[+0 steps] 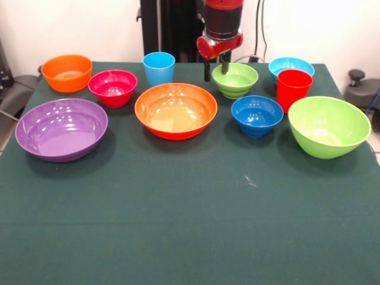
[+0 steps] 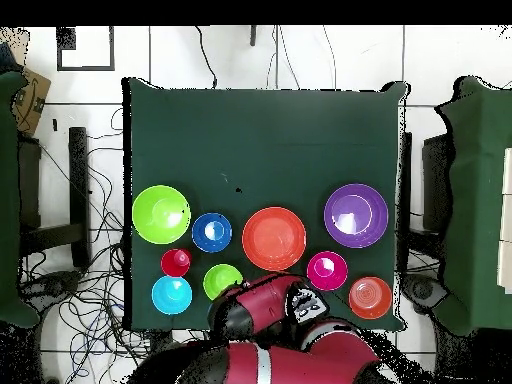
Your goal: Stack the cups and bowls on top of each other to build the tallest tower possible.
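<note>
I am watching the gripper (image 1: 216, 69) hanging over the table's (image 1: 190, 225) robot-side edge, its two dark fingers spread apart and holding nothing, just beside the rim of the small lime green bowl (image 1: 236, 79). Nothing is stacked yet; every piece is sitting alone on the green cloth in the half nearest the robot. Along that edge I am seeing the small orange bowl (image 1: 67, 72), the magenta-red bowl (image 1: 113, 86), the light blue cup (image 1: 159, 67), the light blue bowl (image 1: 290, 65) and the red cup (image 1: 293, 88) just in front of it. Further toward the middle are sitting the large purple bowl (image 1: 62, 128), the large orange bowl (image 1: 176, 110), the dark blue bowl (image 1: 257, 114) and the large lime green bowl (image 1: 328, 126). From overhead the arm (image 2: 290, 335) is covering part of that edge.
</note>
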Controlling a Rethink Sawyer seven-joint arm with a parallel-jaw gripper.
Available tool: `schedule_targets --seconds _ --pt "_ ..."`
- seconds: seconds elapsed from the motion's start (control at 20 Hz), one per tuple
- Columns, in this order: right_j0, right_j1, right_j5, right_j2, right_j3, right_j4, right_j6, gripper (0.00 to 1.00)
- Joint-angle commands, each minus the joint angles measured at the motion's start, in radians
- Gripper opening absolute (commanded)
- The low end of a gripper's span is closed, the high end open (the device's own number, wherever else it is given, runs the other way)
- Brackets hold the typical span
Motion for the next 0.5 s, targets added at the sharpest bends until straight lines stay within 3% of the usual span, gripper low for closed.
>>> schedule_targets --seconds 0.05,0.5 --pt "0.038 0.054 -0.053 0.016 -0.048 0.011 0.145 1.0" --pt "0.037 0.067 -0.06 0.012 -0.051 0.008 0.135 1.0"
